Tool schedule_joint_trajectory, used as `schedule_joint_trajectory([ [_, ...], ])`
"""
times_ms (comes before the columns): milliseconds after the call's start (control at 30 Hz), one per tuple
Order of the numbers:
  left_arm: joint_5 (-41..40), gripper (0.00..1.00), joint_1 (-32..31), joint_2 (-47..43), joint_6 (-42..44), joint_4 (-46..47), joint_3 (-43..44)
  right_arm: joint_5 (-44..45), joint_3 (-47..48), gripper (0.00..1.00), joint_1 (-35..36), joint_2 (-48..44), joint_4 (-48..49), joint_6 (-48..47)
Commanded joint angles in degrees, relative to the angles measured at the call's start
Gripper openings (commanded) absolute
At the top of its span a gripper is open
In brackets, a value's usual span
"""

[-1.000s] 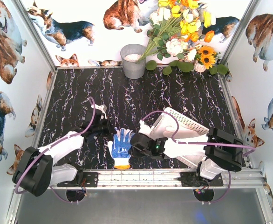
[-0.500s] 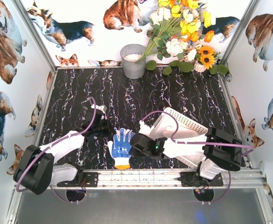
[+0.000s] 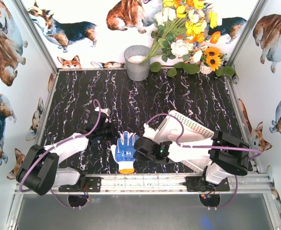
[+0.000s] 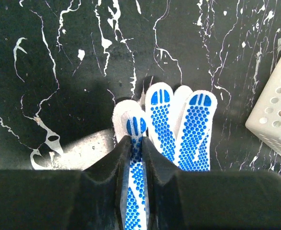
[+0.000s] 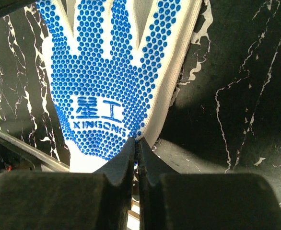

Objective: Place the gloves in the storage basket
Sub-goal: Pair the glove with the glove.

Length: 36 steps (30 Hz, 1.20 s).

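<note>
We log two stacked knit white gloves (image 3: 125,151), blue-dotted palm, orange cuff, flat on the black marbled table (image 3: 131,100) at lower centre. The left gripper (image 4: 136,142), reaching in low, pinches one glove finger. The right gripper (image 5: 136,143) pinches the palm edge (tips nearly meeting). The perforated white plastic basket (image 3: 191,125) sits tilted, centre right.

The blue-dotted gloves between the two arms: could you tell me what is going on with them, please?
Both arms are on the same two blue-dotted gloves, which lie stacked palm up on the black marbled table. The left gripper is shut on one of their fingers, and the right gripper pinches the palm's edge near the cuff. The storage basket sits to the right, behind the right arm; the gloves are not in it yet.
</note>
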Motion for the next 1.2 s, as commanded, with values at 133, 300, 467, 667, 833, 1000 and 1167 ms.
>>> schedule_joint_trajectory([
  [133,-2.1,0.32,-0.1,-0.6,1.9,-0.2,1.1,3.2,2.4,0.31,-0.4,-4.1,-2.5,-1.5],
  [300,-5.1,0.53,-0.1,-5.2,4.3,-5.0,2.9,5.1,3.7,0.45,-0.5,-8.7,-4.9,-5.0],
  [467,-4.9,0.55,-0.1,-11.7,4.7,-8.3,2.2,3.8,7.5,0.46,-1.8,-10.7,-7.2,-8.0],
  [667,1.7,0.38,-0.4,-17.1,0.6,-9.1,-2.2,-1.1,9.1,0.42,-7.1,-8.2,-3.8,-6.2],
  [833,6.8,0.29,-1.1,-21.4,-4.3,-7.1,-5.7,-2.9,13.0,0.38,-10.4,-3.1,-5.1,-5.9],
  [1000,10.1,0.22,-4.3,-22.5,-10.9,-1.8,-10.2,-2.4,15.8,0.37,-11.6,1.0,-6.4,-5.9],
  [1167,9.2,0.18,-8.5,-22.3,-14.1,1.3,-12.3,-1.0,17.2,0.37,-12.1,3.4,-7.5,-5.3],
])
